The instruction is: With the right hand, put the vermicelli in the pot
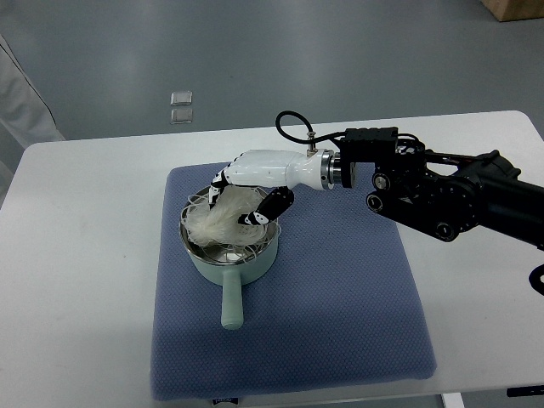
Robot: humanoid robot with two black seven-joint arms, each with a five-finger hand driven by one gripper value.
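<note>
Right robot hand (pixel 242 200) lowers vermicelli (pixel 223 219) into the pot (pixel 204 265).

Top view: the fingers are clamped on the pale vermicelli bundle, which sits inside the pot's rim on the blue mat (pixel 340 314) on the bench (pixel 85 255). Judged from here, letting go well means opening only once the strands overhanging the rim are gathered in, then lifting straight up. No brand, label or writing is legible.

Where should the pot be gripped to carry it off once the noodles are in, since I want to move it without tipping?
Grip the pot by its handle, coming from the near side of the blue mat. The handle sticks straight out toward the camera, clear of the vermicelli and the right hand, which crowd the rim. The round bowl looks too wide to grip securely.
</note>
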